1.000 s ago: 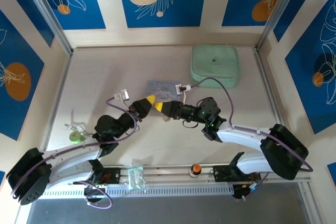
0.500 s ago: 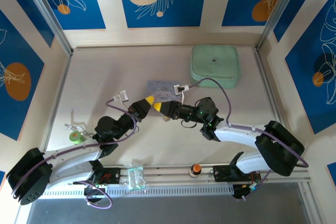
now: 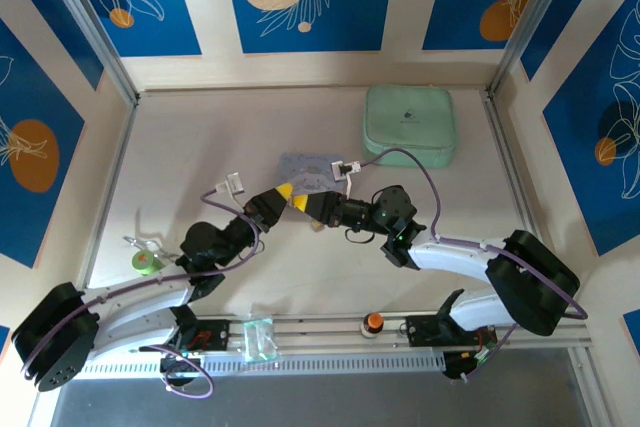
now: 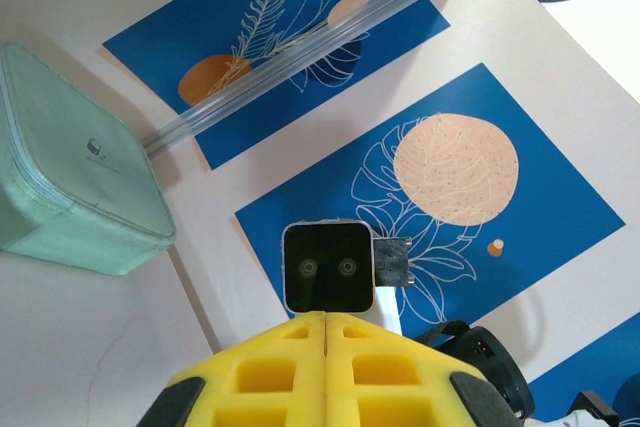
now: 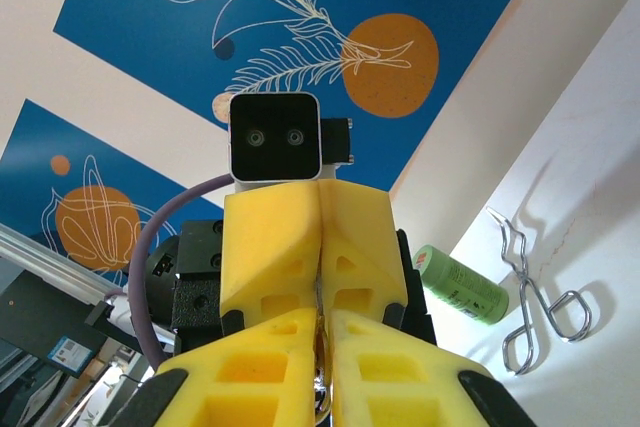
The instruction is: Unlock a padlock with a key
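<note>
At the middle of the desk [image 3: 200,147], just beside a flat grey-blue item [image 3: 312,169], the left pincer [image 3: 284,192] and the right pincer [image 3: 302,204] are set tip to tip. In its own wrist view the left pincer's yellow fingers [image 4: 270,377] are pressed fully together, and nothing can be seen in the seam. The right pincer's fingers [image 5: 390,367] are drawn in to a hairline seam. A thin pale sliver may be caught there, but it cannot be told whether that is the key.

The padlock and the key are too small to be told from the yellow pads. They are judged to be pinched where the two sets of tips touch, clear of the desk.

The step in hand is judged to be seating or turning the key in the lock. For this to be done well, both grips should be kept firm and the two wrists held on one common line. The turn should be made by a slow roll of one wrist alone, with no sideways push, so that the key is not bent or levered out. If resistance is met, the alignment should be corrected before more force is applied. A dropped key would be hard to recover.
</note>
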Available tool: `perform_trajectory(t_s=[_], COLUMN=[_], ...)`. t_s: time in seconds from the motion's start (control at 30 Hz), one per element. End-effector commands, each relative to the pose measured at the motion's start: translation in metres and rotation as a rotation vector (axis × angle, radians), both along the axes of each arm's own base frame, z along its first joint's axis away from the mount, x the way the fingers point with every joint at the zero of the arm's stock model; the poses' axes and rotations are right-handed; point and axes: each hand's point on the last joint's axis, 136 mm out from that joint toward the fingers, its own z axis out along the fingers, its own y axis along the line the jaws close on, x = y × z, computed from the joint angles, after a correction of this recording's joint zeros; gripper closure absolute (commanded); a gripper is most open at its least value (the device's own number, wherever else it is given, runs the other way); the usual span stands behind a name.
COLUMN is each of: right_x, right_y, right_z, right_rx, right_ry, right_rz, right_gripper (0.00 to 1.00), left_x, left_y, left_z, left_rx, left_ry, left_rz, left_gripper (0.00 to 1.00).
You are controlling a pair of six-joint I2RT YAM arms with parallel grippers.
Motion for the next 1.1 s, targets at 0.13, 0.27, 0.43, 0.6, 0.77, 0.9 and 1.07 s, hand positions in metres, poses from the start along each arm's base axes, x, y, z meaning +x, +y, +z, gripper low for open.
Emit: perform_trajectory(t_s=[0.13,0.27,0.43,0.6,0.77,0.9,1.07], right_x=[-0.0032,-0.0042,-0.0045,-0.0045,-0.0052,-0.0051,-0.005], right_y=[0.001,0.002,0.0046,0.0061,0.0073,0.0061,0.0044], right_z=[0.0097,0.011,0.0106,0.0096,0.0116,0.0101,0.0091], right_rx=[0.025,0.03,0.029,0.029,0.031,0.029,0.028], right_ry=[-0.015,-0.015,-0.011,-0.012,-0.022,-0.02,-0.022], right_rz=[0.016,0.022,0.03,0.033,0.036,0.03,0.023], right_gripper=[0.75,0.72,0.72,0.76,0.8,0.84,0.93], left_x=[0.0012,0.0016,0.0012,0.0015,0.0019,0.0016,0.0019], left_y=[0.007,0.0066,0.0065,0.0067,0.0062,0.0067,0.007], left_z=[0.0087,0.0082,0.0087,0.0086,0.0093,0.0106,0.0097], left_rx=[-0.031,-0.029,-0.031,-0.036,-0.035,-0.037,-0.033], left_ry=[-0.017,-0.013,-0.015,-0.01,-0.011,-0.013,-0.01], left_rz=[0.024,0.023,0.021,0.021,0.021,0.022,0.025], left_gripper=[1.0,1.0,1.0,1.0,1.0,1.0,1.0])
